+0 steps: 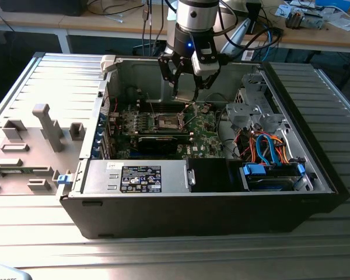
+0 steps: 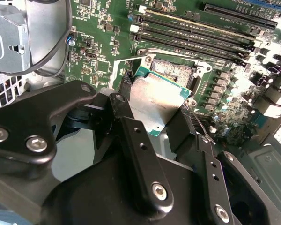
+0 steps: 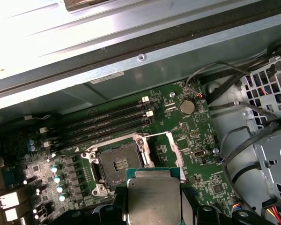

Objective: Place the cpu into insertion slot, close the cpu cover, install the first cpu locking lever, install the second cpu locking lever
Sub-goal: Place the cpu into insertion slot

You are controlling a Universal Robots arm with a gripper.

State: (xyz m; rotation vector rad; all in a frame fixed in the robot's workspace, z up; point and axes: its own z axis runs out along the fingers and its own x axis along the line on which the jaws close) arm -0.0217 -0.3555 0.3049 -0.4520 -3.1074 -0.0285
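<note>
One ribbed metal desk (image 1: 46,233) carries one open computer case (image 1: 192,219), with one green motherboard (image 3: 196,131) inside. The arm's single hand (image 1: 186,100) hangs over the board, its two fingers (image 2: 136,140) clamped on opposite edges of the one cpu (image 2: 157,101). The chip is tilted just above the empty socket (image 3: 118,164), beside four memory slots (image 3: 103,122). The cpu cover (image 3: 174,151) stands swung open.

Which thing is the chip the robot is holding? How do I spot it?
Look inside the open black computer case, at the green board. Near the board's empty square socket, the black pincer grips the cpu: a flat square with a silver-grey top and green edge.
</note>
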